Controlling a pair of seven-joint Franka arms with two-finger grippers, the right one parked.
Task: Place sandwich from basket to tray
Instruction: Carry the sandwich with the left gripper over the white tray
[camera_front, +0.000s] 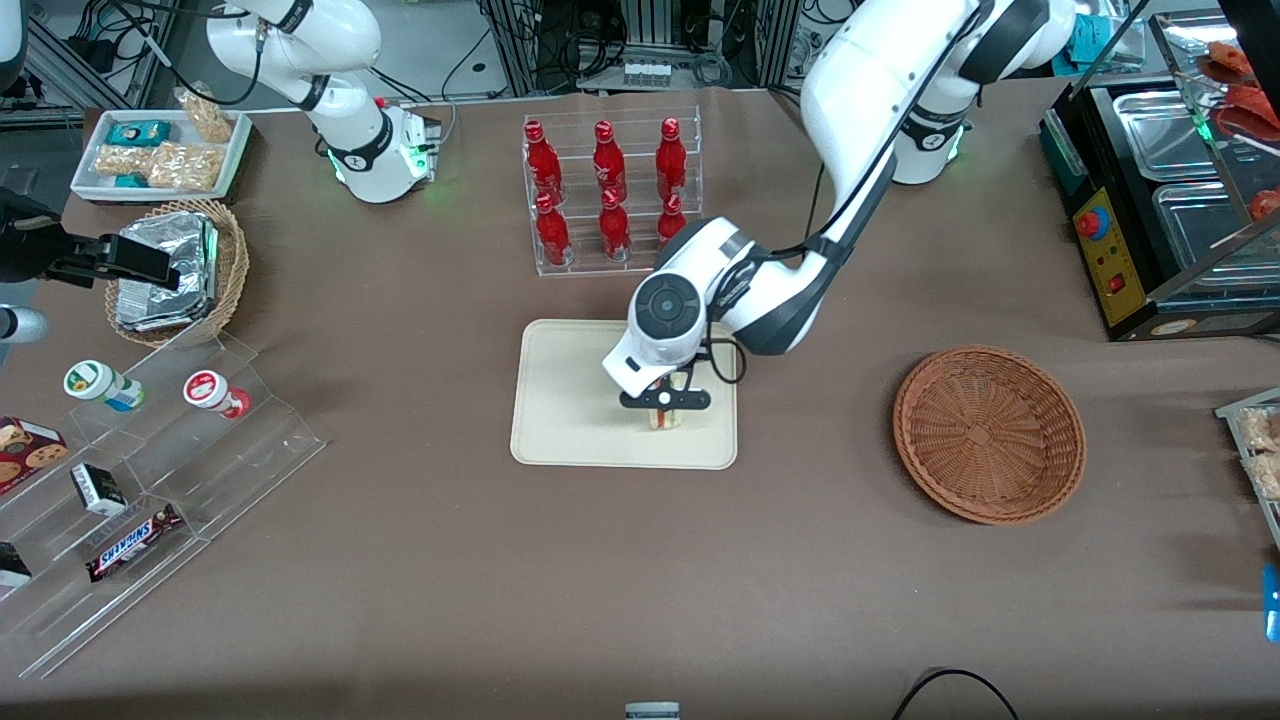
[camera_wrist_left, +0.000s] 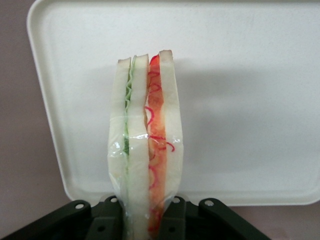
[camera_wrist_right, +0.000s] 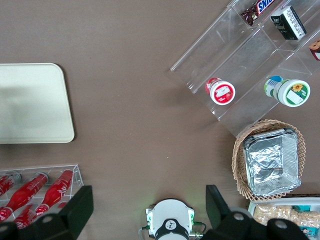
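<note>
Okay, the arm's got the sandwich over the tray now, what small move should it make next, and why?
Probably ease left over the tray's middle, then lower and release. The gripper has its jaws shut on the sandwich, standing on edge above the tray, and the basket is already empty. Whether the sandwich touches the tray yet, I cannot tell.

I read "SNICKERS" on the brown candy bar (camera_front: 133, 541) lying on the clear acrylic step shelf (camera_front: 150, 470) toward the parked arm's end of the table. My gripper (camera_front: 664, 404) sits over the tray (camera_front: 560, 400), clamping the sandwich (camera_wrist_left: 146, 145), which carries no lettering.
</note>
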